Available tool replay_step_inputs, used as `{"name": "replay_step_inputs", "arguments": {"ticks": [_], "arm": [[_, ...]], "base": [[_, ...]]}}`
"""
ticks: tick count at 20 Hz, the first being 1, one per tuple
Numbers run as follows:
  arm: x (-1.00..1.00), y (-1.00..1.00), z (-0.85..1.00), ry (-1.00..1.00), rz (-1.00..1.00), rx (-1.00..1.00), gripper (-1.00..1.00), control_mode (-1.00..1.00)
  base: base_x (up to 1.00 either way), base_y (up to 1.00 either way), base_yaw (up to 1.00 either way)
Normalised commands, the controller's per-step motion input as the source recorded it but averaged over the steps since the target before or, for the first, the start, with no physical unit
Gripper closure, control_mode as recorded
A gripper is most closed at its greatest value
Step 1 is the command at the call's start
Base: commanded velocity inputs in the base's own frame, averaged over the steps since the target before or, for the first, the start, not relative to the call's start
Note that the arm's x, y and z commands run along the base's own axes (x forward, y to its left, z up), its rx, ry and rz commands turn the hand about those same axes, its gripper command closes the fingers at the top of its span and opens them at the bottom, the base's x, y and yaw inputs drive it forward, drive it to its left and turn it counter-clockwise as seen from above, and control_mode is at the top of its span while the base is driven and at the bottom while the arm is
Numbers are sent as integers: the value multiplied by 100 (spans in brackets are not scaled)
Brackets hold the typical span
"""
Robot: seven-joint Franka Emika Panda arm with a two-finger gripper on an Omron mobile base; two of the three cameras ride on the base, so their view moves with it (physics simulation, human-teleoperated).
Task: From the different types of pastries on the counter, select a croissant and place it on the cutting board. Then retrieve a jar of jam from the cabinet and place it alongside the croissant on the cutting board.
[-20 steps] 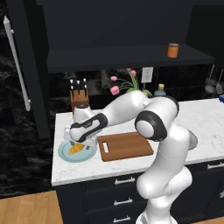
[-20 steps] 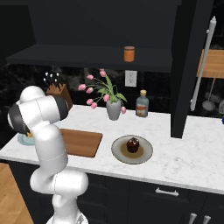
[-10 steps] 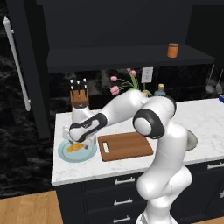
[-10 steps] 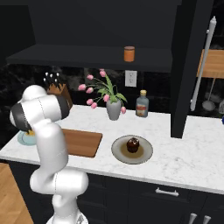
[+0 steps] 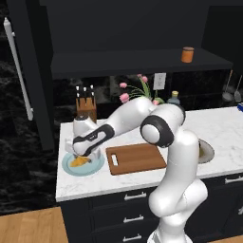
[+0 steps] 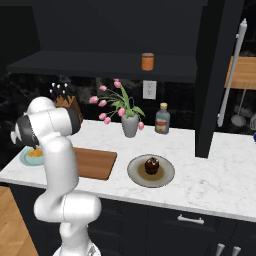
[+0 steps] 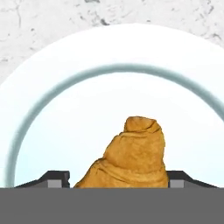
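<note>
The claw (image 5: 81, 158) is down on the light-blue plate (image 5: 95, 167) at the left end of the marble tabletop (image 5: 218, 128), its tips standing either side of the croissant (image 7: 131, 157); whether they press it I cannot tell. The cutting board (image 5: 137, 158) lies bare just beside the plate. The jam jar (image 5: 187, 54) stands on the cabinet ledge (image 5: 133, 61).

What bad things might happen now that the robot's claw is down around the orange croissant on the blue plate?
1. The gripper has its fingertips either side of the small golden-orange croissant; squeezing might squash it or let it slip.
2. The round light-blue plate sits near the counter's end, so a push might slide it.
3. The brown wooden cutting board lies close; a low carry could bump it.
</note>
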Motion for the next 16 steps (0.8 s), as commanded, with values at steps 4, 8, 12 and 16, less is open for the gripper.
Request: {"name": "replay_step_inputs", "arguments": {"ticks": [4, 8, 12, 16], "arm": [[0, 0, 59, -10, -7, 0, 100, -100], [0, -17, 55, -14, -6, 0, 100, -100], [0, -74, 16, -12, -8, 0, 100, -100], [0, -89, 0, -7, -6, 0, 100, -100]], "base": [[0, 0, 0], [0, 0, 0], [0, 0, 0], [0, 0, 0]]}}
